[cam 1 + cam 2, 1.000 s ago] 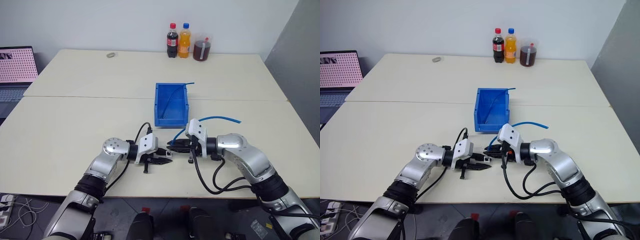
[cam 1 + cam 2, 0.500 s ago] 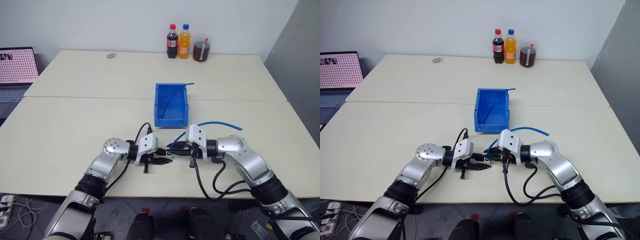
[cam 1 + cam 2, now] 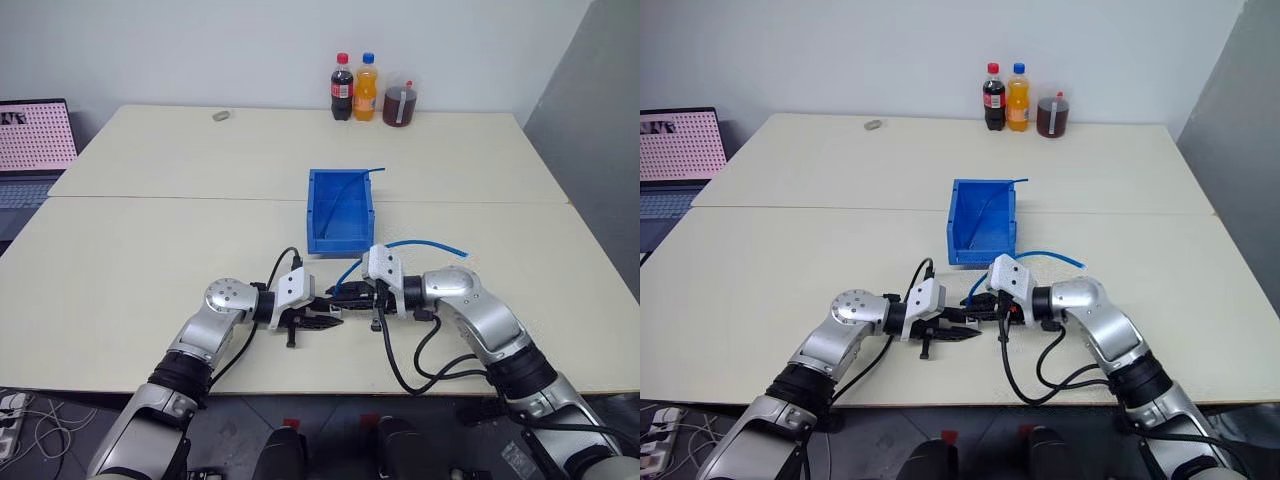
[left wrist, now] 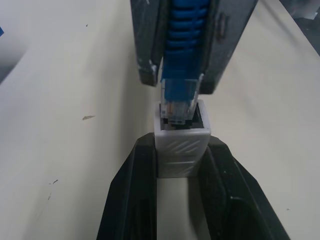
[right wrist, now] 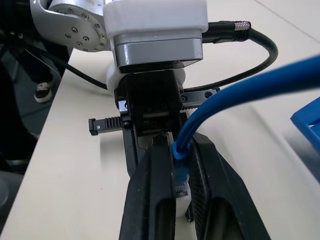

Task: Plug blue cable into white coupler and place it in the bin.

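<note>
My left gripper [image 3: 326,320] is shut on the white coupler [image 4: 181,150], a small block with its dark socket facing my right gripper [image 3: 346,297]. The right gripper is shut on the plug end of the blue cable [image 3: 425,243]. In the left wrist view the clear plug [image 4: 178,102] sits in the mouth of the coupler's socket. From the plug, the cable [image 5: 240,87] arcs up and back to the right over the table. The blue bin [image 3: 341,210] stands just beyond both grippers.
A thin darker blue wire [image 3: 347,188] leans inside the bin. Two bottles [image 3: 354,86] and a jar of dark drink [image 3: 401,104] stand at the table's far edge. A laptop [image 3: 35,140] sits at the far left, and a small grey object [image 3: 221,115] lies far back.
My right forearm has swung in slightly and the cable's loop has shifted left with it. The left gripper has kept still with the coupler.
</note>
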### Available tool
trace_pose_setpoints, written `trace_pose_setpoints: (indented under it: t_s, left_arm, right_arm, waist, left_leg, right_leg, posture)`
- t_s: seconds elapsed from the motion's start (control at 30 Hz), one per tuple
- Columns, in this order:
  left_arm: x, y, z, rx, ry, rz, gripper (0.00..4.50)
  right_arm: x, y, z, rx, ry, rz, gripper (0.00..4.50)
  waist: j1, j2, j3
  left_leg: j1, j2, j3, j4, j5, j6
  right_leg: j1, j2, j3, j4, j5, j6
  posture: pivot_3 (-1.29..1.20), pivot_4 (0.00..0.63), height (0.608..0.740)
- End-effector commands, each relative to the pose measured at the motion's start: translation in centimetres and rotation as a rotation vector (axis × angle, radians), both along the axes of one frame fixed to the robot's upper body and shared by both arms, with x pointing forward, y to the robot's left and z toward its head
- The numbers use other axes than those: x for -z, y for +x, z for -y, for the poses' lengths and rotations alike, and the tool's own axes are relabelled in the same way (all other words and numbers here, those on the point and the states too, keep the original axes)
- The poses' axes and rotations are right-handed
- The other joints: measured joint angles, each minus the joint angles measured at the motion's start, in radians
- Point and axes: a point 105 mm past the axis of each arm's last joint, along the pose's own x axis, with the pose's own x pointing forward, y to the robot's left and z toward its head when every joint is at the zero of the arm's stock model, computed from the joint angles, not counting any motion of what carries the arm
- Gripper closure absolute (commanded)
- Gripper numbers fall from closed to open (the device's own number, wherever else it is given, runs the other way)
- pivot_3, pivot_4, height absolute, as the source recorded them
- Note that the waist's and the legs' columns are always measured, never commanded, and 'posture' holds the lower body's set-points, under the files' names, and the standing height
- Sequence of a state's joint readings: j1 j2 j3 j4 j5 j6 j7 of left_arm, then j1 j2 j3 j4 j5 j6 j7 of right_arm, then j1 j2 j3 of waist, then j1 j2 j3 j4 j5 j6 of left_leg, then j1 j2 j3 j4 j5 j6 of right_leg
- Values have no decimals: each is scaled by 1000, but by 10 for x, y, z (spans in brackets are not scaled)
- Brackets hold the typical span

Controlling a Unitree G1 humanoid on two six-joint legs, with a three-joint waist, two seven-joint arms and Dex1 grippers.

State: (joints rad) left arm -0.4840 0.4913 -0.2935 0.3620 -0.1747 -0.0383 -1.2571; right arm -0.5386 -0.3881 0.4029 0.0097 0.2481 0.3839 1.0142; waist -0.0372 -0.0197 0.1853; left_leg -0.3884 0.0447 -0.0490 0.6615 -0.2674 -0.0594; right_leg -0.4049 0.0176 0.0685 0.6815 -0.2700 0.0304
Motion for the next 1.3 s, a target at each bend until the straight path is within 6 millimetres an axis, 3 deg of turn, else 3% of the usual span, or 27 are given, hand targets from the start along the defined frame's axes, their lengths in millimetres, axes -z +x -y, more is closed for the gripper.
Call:
trace_pose_setpoints:
  t_s: [0.03,0.33,0.47,0.53,0.63,0.77,0.93,1.03,1.17,1.23,1.3]
  left_arm:
    - [-11,0,3,15,-22,39,3715]
    - [-12,0,1,4,-17,48,3715]
    - [-15,2,-2,-12,-18,66,3715]
    - [-21,3,-4,-23,-38,60,3005]
    - [-39,5,-7,-77,-90,74,2446]
    - [-56,-2,-10,-154,-143,103,1579]
    - [-83,-3,-28,-381,-252,153,632]
    - [-97,-5,-35,-514,-309,194,35]
    - [-114,-4,-44,-703,-393,244,35]
    - [-117,-5,-46,-763,-423,245,0]
    - [-115,-8,-45,-796,-434,236,0]
  right_arm:
    - [31,-12,6,-50,-112,-131,4370]
    - [42,-10,6,-55,-148,-117,4370]
    - [37,-2,6,-28,-131,-85,4370]
    - [27,7,6,4,-102,-67,4370]
    - [-1,16,8,34,-45,-38,4370]
    - [-55,31,9,96,80,-75,4370]
    - [-116,67,13,243,262,-269,4370]
    - [-124,98,15,378,278,-338,4370]
    - [-115,133,16,538,222,-359,4370]
    - [-115,144,17,598,221,-350,3696]
    - [-116,151,17,644,225,-343,3328]
  waist:
    - [0,0,0]
    - [0,0,0]
    - [-5,1,-1]
    - [-9,1,-1]
    - [-11,1,-1]
    - [-13,1,0]
    - [-20,2,1]
    - [-19,2,1]
    - [-14,2,1]
    - [-12,2,1]
    - [-13,2,1]
  left_leg:
    - [0,0,0,0,0,0]
    - [0,0,0,0,0,0]
    - [1,0,0,0,0,0]
    - [1,0,0,0,0,0]
    - [1,0,0,0,0,0]
    - [0,0,0,0,0,0]
    - [-6,1,-1,0,0,0]
    - [-6,1,-2,-1,0,0]
    - [-7,-1,-1,-1,0,0]
    - [-8,-2,0,-1,0,0]
    - [-10,-2,1,-1,0,0]
  right_leg:
    - [0,0,0,0,0,0]
    - [0,0,0,-1,0,0]
    - [0,0,0,0,0,0]
    - [0,0,0,0,0,0]
    - [0,0,0,0,0,0]
    - [0,0,0,0,0,0]
    - [-6,-1,0,1,0,-1]
    - [-6,-1,-2,1,0,-1]
    - [-5,-2,-1,-1,0,-1]
    - [-6,-3,0,-1,1,-1]
    - [-8,-3,0,-1,1,-1]
  posture:
    - [0,150,740]
    - [0,150,740]
    - [0,150,740]
    - [0,150,740]
    - [0,150,740]
    - [0,150,740]
    - [0,150,740]
    - [0,150,740]
    - [0,150,740]
    - [0,150,740]
    - [0,150,740]
